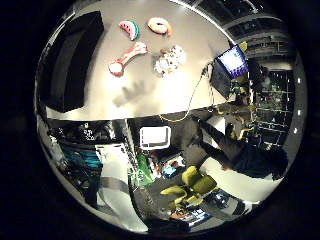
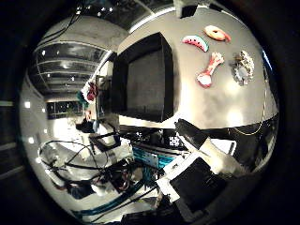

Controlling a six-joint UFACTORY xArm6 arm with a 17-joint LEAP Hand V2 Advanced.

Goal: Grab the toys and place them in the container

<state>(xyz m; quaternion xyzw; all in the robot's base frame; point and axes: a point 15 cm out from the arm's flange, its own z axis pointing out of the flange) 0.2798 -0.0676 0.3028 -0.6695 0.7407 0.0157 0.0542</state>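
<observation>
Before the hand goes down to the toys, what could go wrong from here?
1. The four toys lie close together: the bone toy sits beside the watermelon slice and the white fluffy toy, with the ring toy near. Reaching for one might push another.
2. The black container has upright walls; a low carry could strike its rim.
3. The toys lie some way from the container, so a loose grasp may drop one on the table.

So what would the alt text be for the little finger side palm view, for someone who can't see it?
Four toys lie apart on a pale table far below the palm: a watermelon slice toy, a ring-shaped toy, a pink bone toy and a pale fluffy toy. A black container sits on the table beside them, holding no visible toys.
</observation>
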